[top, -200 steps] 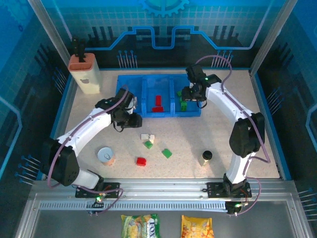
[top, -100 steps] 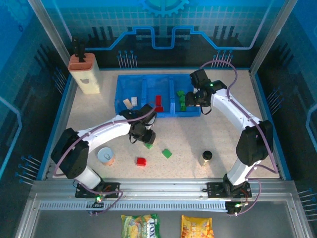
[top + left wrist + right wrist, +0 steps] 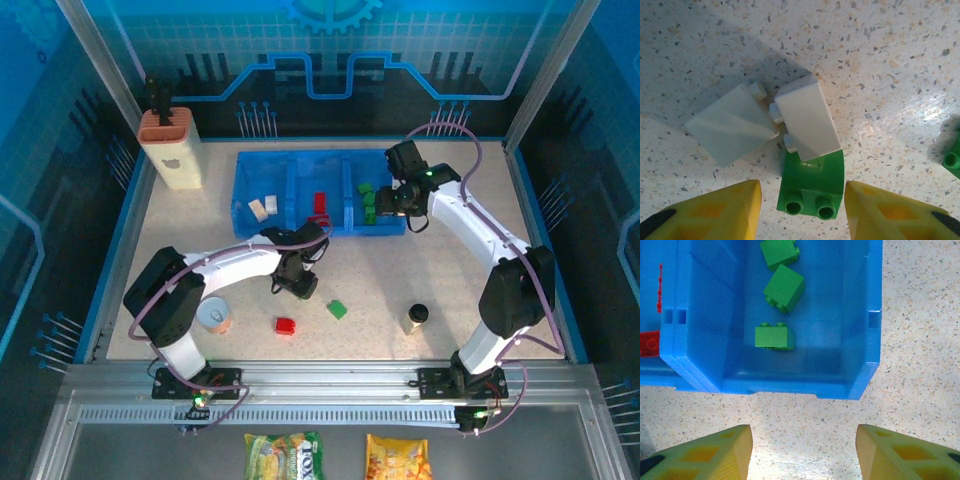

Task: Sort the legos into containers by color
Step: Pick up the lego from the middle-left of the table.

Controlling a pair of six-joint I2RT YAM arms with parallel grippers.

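Inside the spread left pincer (image 3: 802, 210) lies a green lego (image 3: 812, 186).

- Left arm (image 3: 225, 265) sweeps forward and inward across the table, wrist pitched down, left gripper (image 3: 802, 200) low with its jaws parted
- Right arm (image 3: 470, 225) arches far forward, right gripper (image 3: 804, 445) aimed downward, jaws spread and empty
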